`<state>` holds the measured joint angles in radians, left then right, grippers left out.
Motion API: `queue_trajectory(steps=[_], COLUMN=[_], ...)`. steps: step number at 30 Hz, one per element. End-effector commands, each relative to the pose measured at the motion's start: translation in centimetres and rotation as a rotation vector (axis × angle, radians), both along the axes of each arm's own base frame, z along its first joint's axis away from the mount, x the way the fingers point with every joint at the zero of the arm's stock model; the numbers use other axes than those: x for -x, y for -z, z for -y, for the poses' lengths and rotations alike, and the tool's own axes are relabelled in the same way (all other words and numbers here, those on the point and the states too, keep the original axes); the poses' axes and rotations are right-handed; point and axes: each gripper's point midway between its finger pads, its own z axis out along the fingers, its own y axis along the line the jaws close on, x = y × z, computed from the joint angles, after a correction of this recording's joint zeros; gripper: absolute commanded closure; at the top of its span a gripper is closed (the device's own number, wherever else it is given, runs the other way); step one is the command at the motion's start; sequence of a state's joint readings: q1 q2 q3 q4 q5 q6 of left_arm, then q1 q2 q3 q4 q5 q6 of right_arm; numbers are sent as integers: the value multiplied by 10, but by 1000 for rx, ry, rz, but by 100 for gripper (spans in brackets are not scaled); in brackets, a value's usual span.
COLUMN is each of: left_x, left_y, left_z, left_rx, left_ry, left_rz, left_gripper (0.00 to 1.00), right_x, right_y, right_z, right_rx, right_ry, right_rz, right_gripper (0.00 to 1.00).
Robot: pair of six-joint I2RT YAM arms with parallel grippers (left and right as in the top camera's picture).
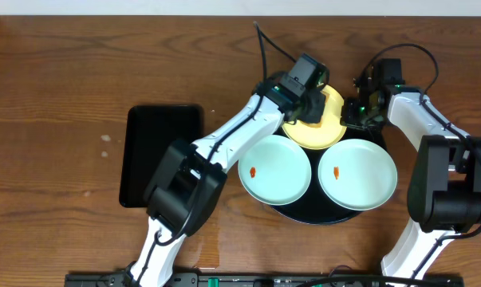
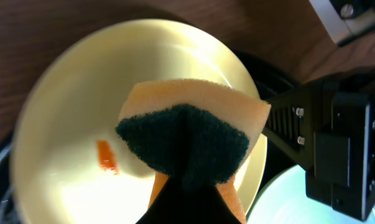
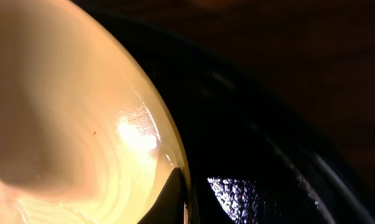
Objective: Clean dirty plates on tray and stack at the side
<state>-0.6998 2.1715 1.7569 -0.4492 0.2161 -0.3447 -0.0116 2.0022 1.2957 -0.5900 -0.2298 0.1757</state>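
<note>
The pale yellow plate [image 1: 321,134] lies at the back of the round black tray [image 1: 304,214], tilted up. An orange smear [image 2: 106,155] is on it. My left gripper [image 1: 309,101] is over this plate, shut on an orange sponge with a dark green scrub face [image 2: 193,118], just right of the smear. My right gripper [image 1: 353,112] is shut on the yellow plate's right rim [image 3: 175,186]. Two mint-blue plates [image 1: 276,169] [image 1: 357,174] lie side by side on the tray's front, each with a small orange smear.
A smaller rectangular black tray [image 1: 160,155] lies on the wooden table [image 1: 57,119] to the left. The right gripper's black body [image 2: 336,143] shows close beside the sponge in the left wrist view.
</note>
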Motion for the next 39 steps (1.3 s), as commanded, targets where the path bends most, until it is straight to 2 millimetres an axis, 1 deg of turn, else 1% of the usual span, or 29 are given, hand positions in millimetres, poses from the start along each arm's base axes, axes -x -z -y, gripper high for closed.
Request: queue_trajectory(steps=[1,4,8,13,15,18,19,22,24,29,32,36,39], left_x=[0,-2,-6,-17,-17,-16,-15,-11,-7,17,23,23,19], left_y=[10,19,27,42,48,63,66,69,66,59,63,77,95], left_z=[10,11,11,-1,-4,-10,-10,-11,-6,15,17,6,-12], left_rx=[8,0,-8,-103,-133,-175,-180,-185,-157,-14,-5,-68,-173], left_ry=[7,5,-3,-11,1,14,14,21,41,76,80,63,39], left_rz=[-17,-21,-10,49,57,49,41,25,6,-129,-164,-167,-150], left_gripper=[93,92,93,93,93,92,93,93,93,93,92,92,93], right_x=[10,18,24,25,25,25,25,26,26,28,28,28,29], right_y=[9,10,6,0,-2,-5,-6,-7,-7,-7,-7,-7,-7], right_z=[5,11,17,17,16,13,13,16,18,19,19,19,19], right_rx=[57,93,122,129,129,130,134,158,173,180,180,180,180], right_ry=[15,28,34,33,32,25,25,26,27,28,28,29,28], right_rz=[-51,-83,-99,-95,-91,-87,-84,-84,-85,-90,-91,-92,-96], right_gripper=[99,99,99,99,99,99,99,99,99,99,99,99,99])
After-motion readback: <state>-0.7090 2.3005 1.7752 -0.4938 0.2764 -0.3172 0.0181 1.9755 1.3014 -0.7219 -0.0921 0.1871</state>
